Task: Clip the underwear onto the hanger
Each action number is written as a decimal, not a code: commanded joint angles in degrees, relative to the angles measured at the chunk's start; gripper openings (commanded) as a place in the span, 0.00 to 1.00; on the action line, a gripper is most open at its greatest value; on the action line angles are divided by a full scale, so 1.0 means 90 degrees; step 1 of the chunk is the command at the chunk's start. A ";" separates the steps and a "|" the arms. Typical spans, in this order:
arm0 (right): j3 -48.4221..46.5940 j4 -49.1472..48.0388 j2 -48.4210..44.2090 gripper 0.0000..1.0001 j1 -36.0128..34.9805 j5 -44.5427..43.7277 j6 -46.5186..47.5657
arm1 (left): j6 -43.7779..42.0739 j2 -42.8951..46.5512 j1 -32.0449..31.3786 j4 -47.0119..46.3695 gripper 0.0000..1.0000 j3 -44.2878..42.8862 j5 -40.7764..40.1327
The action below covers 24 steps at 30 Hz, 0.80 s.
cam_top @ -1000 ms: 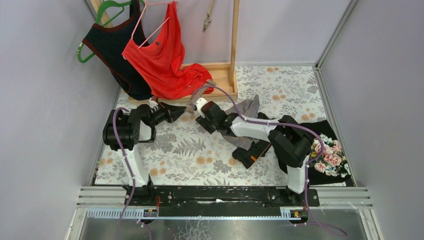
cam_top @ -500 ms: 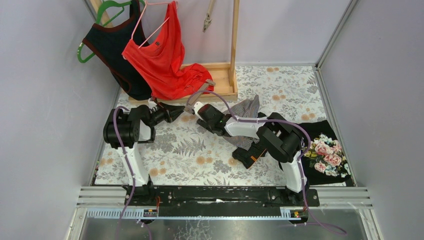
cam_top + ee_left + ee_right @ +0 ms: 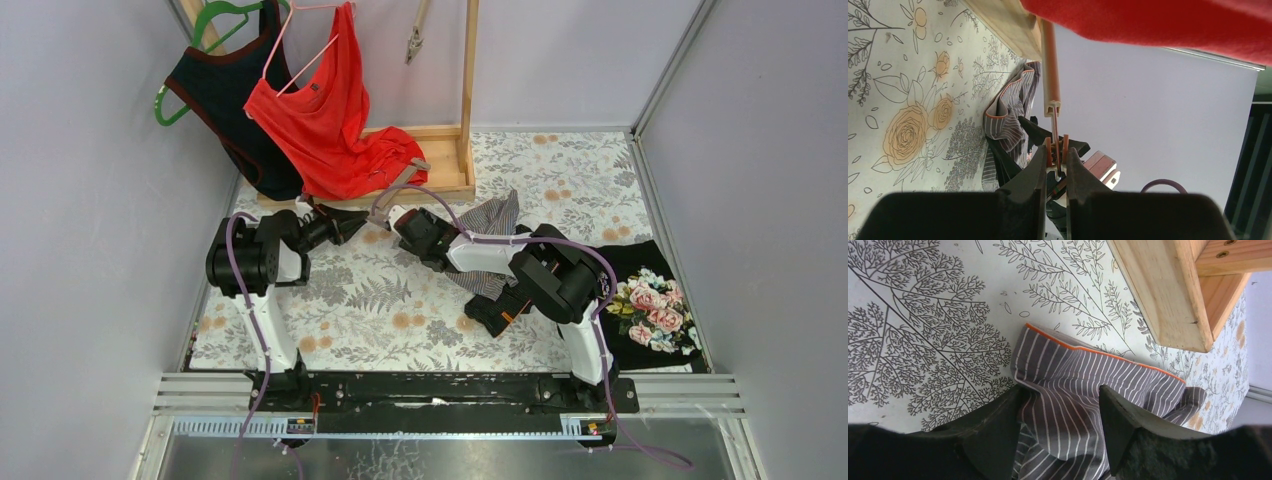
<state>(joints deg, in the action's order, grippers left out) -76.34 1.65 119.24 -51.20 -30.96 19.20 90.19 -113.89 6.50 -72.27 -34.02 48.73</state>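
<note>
The underwear (image 3: 492, 222) is grey with white stripes and an orange edge, and it lies crumpled on the floral table right of centre. My right gripper (image 3: 396, 219) stands open low over it. In the right wrist view its fingers (image 3: 998, 425) straddle a raised fold of the underwear (image 3: 1073, 385). My left gripper (image 3: 352, 222) is shut on the orange clip (image 3: 1057, 146) at the end of the hanger's tan bar (image 3: 1050, 60). That bar runs up toward the wooden stand. The two grippers are close together.
A wooden rack base (image 3: 445, 165) stands at the back, with a red garment (image 3: 330, 120) and a dark one (image 3: 225, 100) hanging over it. A black folded item (image 3: 500, 308) and a floral black garment (image 3: 650, 300) lie at the right. Walls close in on both sides.
My right arm has swung left, its elbow folding in, and its gripper has dropped lower onto the underwear with its jaws a little narrower. The left gripper has kept its hold and hardly moved.
</note>
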 commanded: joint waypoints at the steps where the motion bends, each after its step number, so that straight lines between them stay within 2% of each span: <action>1: 0.0030 0.0189 -0.0175 0.64 0.0024 -0.0284 0.0142 | 0.0015 -0.0021 0.0081 -0.0493 0.00 -0.0071 0.0084; 9: 0.0017 -0.0118 0.0182 0.62 0.0019 -0.0408 0.0337 | 0.0008 -0.0041 0.0097 -0.0510 0.00 -0.0068 0.0076; 19: 0.0609 -0.1404 0.0311 0.53 0.0020 -0.0362 0.0778 | 0.0037 -0.0097 0.0120 -0.0563 0.00 -0.0069 0.0091; 21: 0.0644 -0.1503 0.0361 0.45 0.0023 -0.0365 0.0872 | 0.0054 -0.0112 0.0120 -0.0595 0.00 -0.0068 0.0099; 22: 0.0650 -0.1532 0.0388 0.37 0.0025 -0.0360 0.0897 | 0.0056 -0.0111 0.0118 -0.0596 0.00 -0.0073 0.0094; 24: 0.0708 -0.1646 0.0396 0.12 0.0022 -0.0382 0.0928 | 0.0057 -0.0117 0.0124 -0.0604 0.00 -0.0074 0.0098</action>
<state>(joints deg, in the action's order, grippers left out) -71.57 -10.57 121.12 -51.22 -34.74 26.26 90.30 -113.91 6.85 -72.53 -34.02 49.04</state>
